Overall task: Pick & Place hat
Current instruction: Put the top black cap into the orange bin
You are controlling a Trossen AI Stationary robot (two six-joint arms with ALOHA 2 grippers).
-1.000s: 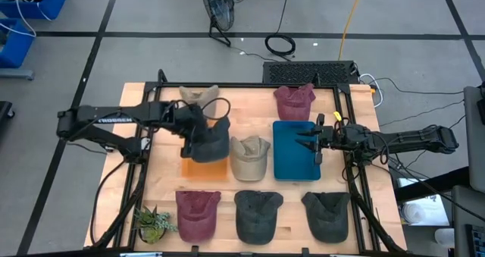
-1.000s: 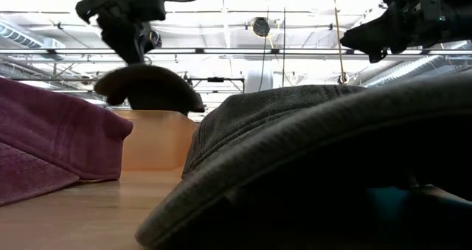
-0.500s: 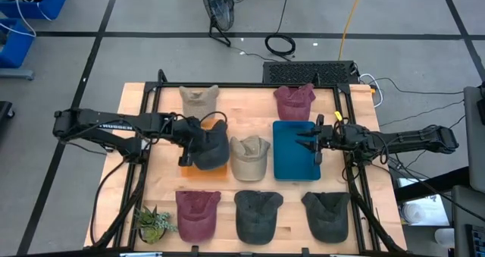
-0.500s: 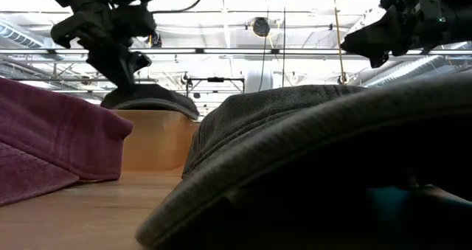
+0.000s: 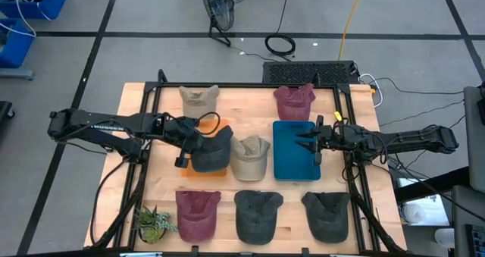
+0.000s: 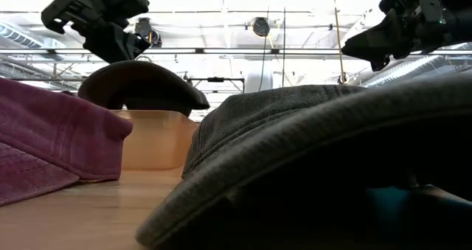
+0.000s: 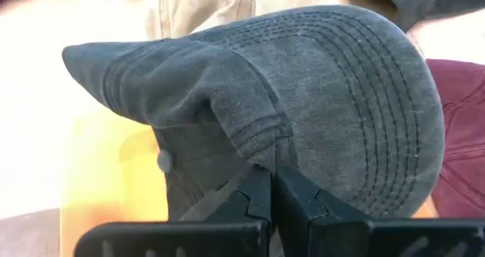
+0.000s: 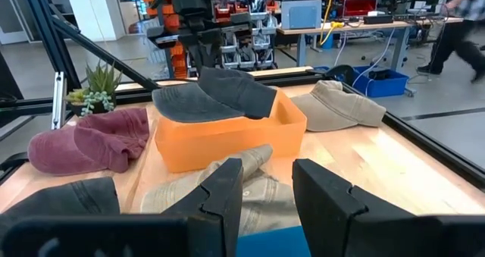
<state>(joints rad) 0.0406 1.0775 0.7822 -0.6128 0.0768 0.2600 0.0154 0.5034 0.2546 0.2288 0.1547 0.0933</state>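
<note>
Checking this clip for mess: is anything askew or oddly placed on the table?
Only the dark grey hat: it sits across the rim of the orange bin, brim hanging past one wall, with the left gripper shut on it. The other hats lie flat on the table.

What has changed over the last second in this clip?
The left pincer, shut on the dark hat, has shifted only slightly, keeping the hat over the orange bin; the hat now lies across the bin's rim, still gripped. The right pincer has stayed open over the blue tray, and the other hats have not moved.
</note>
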